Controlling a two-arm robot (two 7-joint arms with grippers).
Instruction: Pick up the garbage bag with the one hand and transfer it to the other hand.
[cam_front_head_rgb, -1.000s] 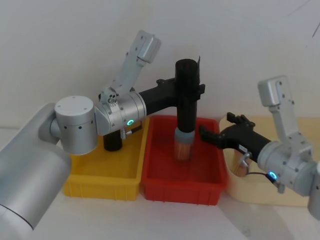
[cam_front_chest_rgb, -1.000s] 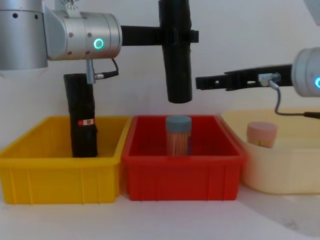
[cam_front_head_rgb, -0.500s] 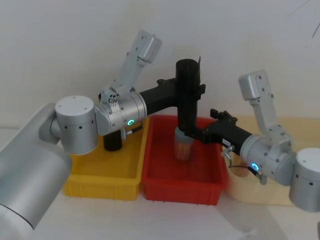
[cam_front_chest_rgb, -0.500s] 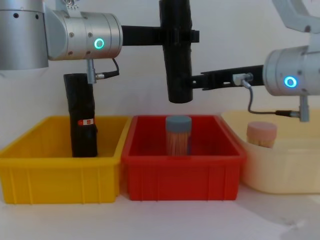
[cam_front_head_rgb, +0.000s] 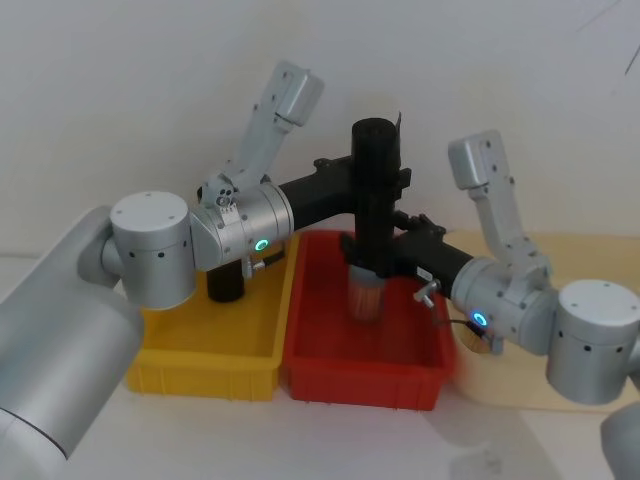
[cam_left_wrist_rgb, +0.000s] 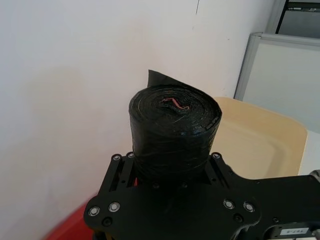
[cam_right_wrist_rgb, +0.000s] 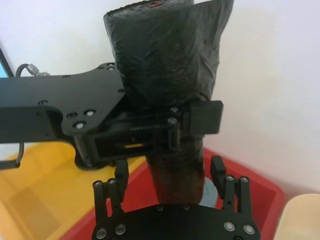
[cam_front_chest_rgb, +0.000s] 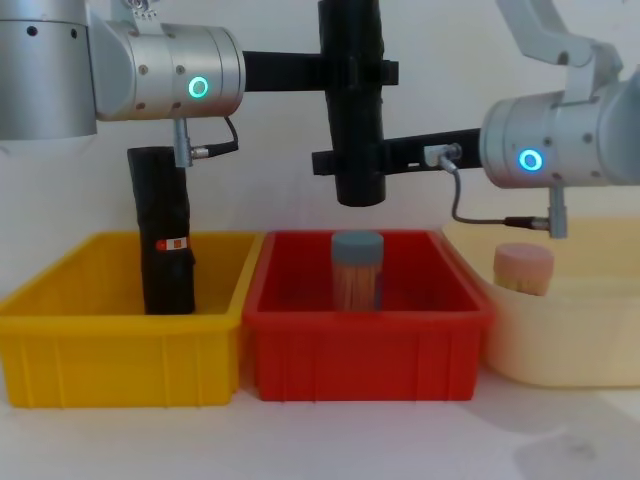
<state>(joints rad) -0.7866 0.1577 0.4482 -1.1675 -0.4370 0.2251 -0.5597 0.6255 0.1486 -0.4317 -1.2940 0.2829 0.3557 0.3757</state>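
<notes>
Two grippers met at the garbage bag (cam_front_head_rgb: 375, 195), high above the red bin (cam_front_head_rgb: 325, 375). The one hand (cam_front_head_rgb: 385, 180), on the left arm with the green light, was clamped tight on the upper part of the roll and held it straight up and down. The other hand (cam_front_head_rgb: 370, 250), on the right arm with the blue light, had its fingers (cam_right_wrist_rgb: 218, 170) spread, one on each side of the lower part of the roll. From the right wrist view they stood a little apart from the black plastic and did not squeeze it. The bottom of the roll hung over the middle of the red bin and did not touch the jar with the grey lid (cam_front_chest_rgb: 357, 270) that stood in it.

The red bin sat in the middle of three bins in a row. At its left side was the yellow bin (cam_front_chest_rgb: 60, 340), and a second black roll (cam_front_chest_rgb: 165, 240) with a small red-and-white sticker stood upright near that bin's back wall. At the right was the cream bin (cam_front_chest_rgb: 560, 340), with a pink-topped jar (cam_front_chest_rgb: 523, 268) inside it near the left wall.
</notes>
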